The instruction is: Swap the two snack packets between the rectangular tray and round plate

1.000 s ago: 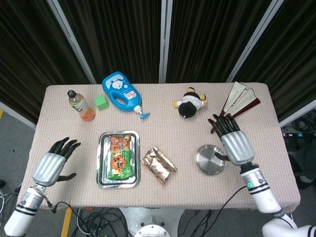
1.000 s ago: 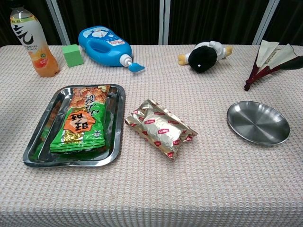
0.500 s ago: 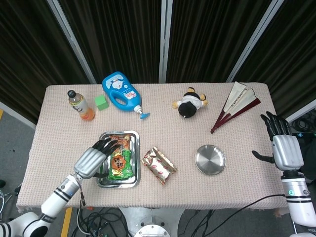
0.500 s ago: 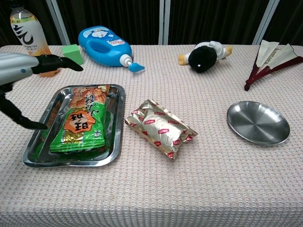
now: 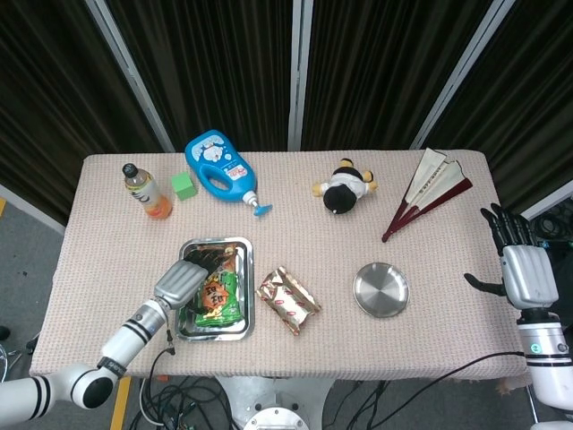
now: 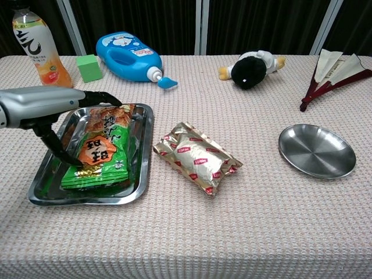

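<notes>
Silver-cased, the left hand reaches over the rectangular tray, fingers spread above the green snack packet, thumb at its near edge, nothing gripped; it looks poised to lift it out. One packet lies in the tray, the gold snack packet on the cloth between tray and bare round plate: two packets. Off the table's edge, the right hand hangs open.

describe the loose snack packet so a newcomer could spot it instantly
Start at the rectangular steel tray on the table's left half; the round steel plate sits to the right. Between them, lying directly on the tablecloth in neither dish, is the gold foil snack packet with red labels. The only other packet, the green and orange one, lies inside the tray.
</notes>
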Available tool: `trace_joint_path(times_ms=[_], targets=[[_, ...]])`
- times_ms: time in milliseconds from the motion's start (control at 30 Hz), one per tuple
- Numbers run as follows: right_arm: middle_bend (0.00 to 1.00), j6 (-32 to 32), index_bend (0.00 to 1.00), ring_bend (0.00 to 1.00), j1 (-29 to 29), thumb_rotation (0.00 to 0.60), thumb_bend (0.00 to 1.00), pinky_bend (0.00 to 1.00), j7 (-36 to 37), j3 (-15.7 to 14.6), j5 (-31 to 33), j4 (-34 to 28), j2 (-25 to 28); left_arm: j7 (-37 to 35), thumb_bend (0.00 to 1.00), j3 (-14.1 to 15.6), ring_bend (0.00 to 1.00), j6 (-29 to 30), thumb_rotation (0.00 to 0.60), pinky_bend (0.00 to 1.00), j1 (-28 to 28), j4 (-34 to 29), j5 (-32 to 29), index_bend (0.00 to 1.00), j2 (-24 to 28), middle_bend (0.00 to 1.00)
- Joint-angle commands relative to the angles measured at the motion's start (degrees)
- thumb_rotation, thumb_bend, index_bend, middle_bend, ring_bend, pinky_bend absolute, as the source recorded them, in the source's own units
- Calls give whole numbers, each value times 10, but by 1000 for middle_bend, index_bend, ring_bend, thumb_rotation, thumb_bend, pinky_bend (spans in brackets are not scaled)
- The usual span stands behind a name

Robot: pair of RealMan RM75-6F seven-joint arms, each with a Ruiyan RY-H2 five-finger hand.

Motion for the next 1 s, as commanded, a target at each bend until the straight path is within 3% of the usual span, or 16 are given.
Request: trace_joint_path(times_ms=[33,333,567,667,833,1000], targets=[[0,-2,0,0,-1,600,0,0,4,2,-2,4,-2,8,0,3,0,-8,600,96,-12,9,-11,55,-4,0],[0,-10,0,0,-5,600,0,0,12,5,-2,15,-7,10,0,16,0,-14,600,96,-35,19,-2,56,-13,0],[0,-14,0,0,-9,600,0,0,13,7,-3,17,-7,23,0,22,0,-28,600,110,-54,28,-34,62,-17,5],[0,-19,0,0,-9,600,0,0,12,8,-2,17,-7,23,29,23,26,-21,600,193,-56,31,-37,78,-22,60],[0,-24,0,0,-9,600,0,0,10,9,-1,20,-10,19,104,25,238,11,600,403,-54,44,-17,191,-37,270],[0,-25,0,0,-10,600,0,0,7,10,-1,22,-12,11,150,26,334,29,600,491,-53,55,-1,292,-47,378]])
